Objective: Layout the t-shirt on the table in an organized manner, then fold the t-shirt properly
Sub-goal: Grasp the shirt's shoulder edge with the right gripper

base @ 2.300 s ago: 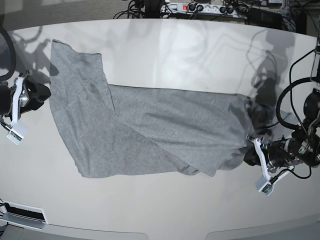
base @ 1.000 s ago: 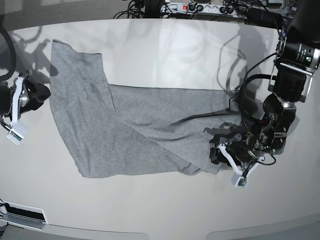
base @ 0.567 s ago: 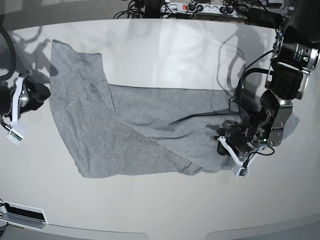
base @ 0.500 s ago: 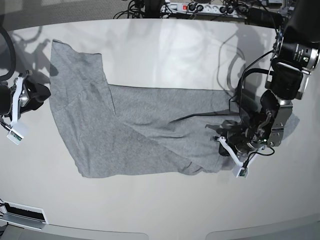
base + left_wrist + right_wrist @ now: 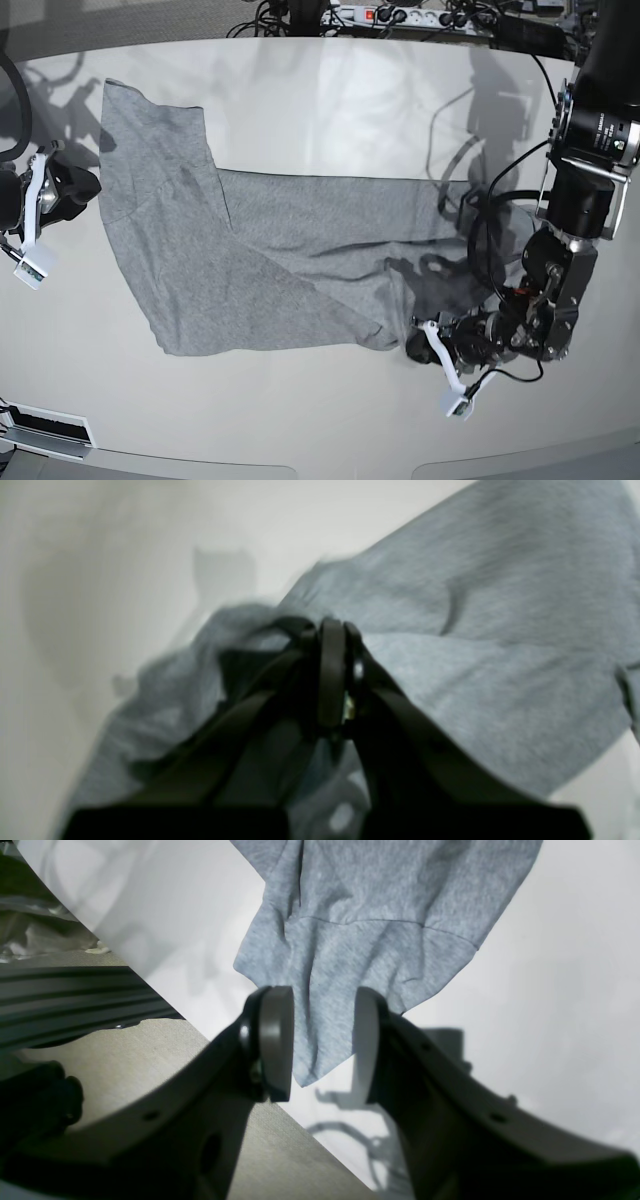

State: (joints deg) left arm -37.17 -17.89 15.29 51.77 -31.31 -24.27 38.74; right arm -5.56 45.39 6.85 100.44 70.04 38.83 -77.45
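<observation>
Since a moment ago my left gripper [image 5: 420, 348] has slid nearer the front edge, jaws clamped on the t-shirt [image 5: 290, 270]. It lies spread across the table [image 5: 330, 100]. My right gripper [image 5: 317, 1040] hangs half apart over its corner, holding nothing.

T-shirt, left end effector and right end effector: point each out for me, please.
t-shirt [image 5: 300, 260], base view, middle of the grey body.
left end effector [image 5: 332, 630], left wrist view, closed tips pinching fabric.
right end effector [image 5: 320, 1040], right wrist view, gap between the parted pads.
</observation>
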